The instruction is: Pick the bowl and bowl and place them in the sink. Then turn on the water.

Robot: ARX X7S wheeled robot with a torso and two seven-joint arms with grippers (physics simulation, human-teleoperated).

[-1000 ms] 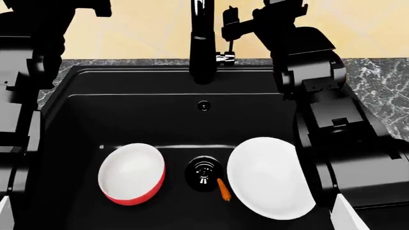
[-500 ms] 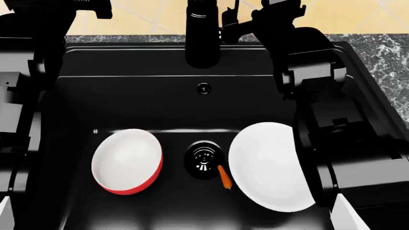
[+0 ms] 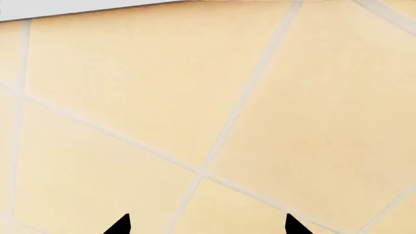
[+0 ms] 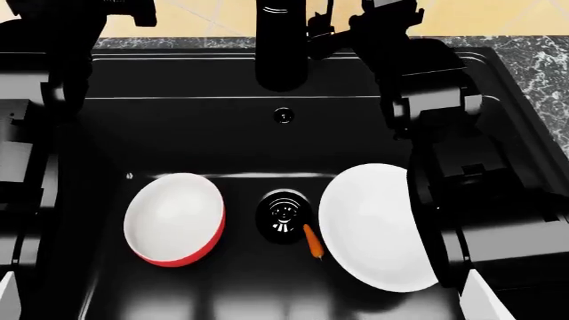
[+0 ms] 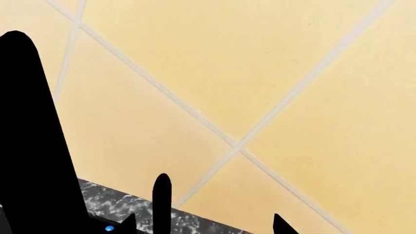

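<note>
Head view: deep black sink [image 4: 178,127] set into a grey marbled surface [image 4: 538,63], yellow tiled wall [image 4: 204,20] behind. On the sink floor, toward its left side, red bowl [image 4: 174,219] with white inside, upright. Toward the right side, wider white bowl [image 4: 374,227], upright, its right edge hidden under the right arm [image 4: 462,160]. Between the two, round black drain [image 4: 284,216], with a small orange object [image 4: 312,242] just beside it, close to the white bowl. Tall black tap [image 4: 282,43] rising from the sink's back edge at the middle. Left arm [image 4: 36,127] along the sink's left edge. Neither claw clearly visible here.

Left wrist view: only yellow wall tiles with pale grout lines; two black tips of the left claw [image 3: 206,225] spread well apart, nothing between them.

Right wrist view: same tiles, a strip of the marbled surface, a tall black shape, likely the tap, at one side. Two black tips of the right claw [image 5: 202,225] spread apart, a slim dark upright piece [image 5: 161,202] standing between them; contact impossible to tell.
</note>
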